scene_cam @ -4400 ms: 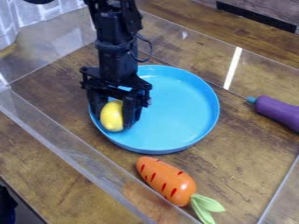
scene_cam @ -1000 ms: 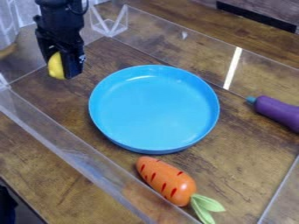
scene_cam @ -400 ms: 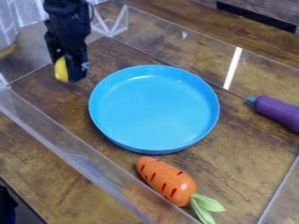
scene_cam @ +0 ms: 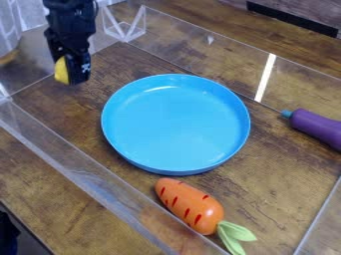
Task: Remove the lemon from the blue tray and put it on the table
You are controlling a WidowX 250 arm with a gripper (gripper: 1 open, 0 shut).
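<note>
Now we see the lemon (scene_cam: 62, 70) clamped in the gripper (scene_cam: 70, 68), beyond the upper-left rim of the tray (scene_cam: 176, 124), where earlier it sat inside. Removal looks done; we judge only lowering and releasing it onto the table (scene_cam: 67, 129) remains.

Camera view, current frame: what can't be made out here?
- Lemon: in the camera view, its upper part is hidden by the tool; whether it touches the table is unclear.
- Purple vegetable: cut off by the right edge.
- Robot arm: cut off by the top edge.
</note>
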